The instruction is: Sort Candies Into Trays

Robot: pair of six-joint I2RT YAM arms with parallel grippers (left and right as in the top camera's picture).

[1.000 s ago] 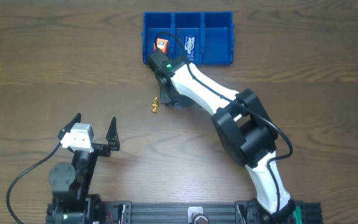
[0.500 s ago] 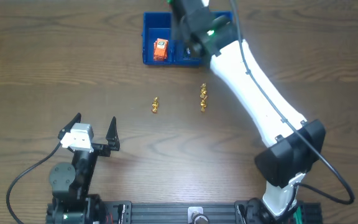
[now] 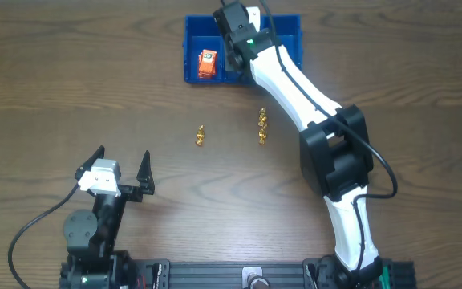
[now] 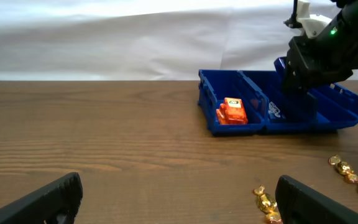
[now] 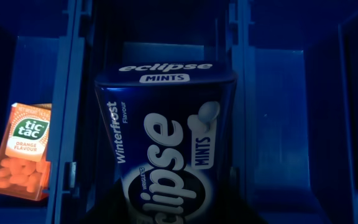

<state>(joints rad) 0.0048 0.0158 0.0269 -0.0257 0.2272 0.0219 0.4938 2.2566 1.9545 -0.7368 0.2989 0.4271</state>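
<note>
The mint tin (image 5: 166,143) runs lengthwise along the middle compartment (image 5: 166,28)

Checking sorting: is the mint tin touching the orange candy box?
Apart. Right wrist view shows a tray divider between mint tin and orange candy box.

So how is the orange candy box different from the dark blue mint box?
The orange candy box is bright orange, with little candies showing through. The mint box is dark blue and hides what is inside. The orange candy box lies loose in the blue tray's end compartment, while the right gripper holds the mint box at the middle compartment. Both are small candy packs.
</note>
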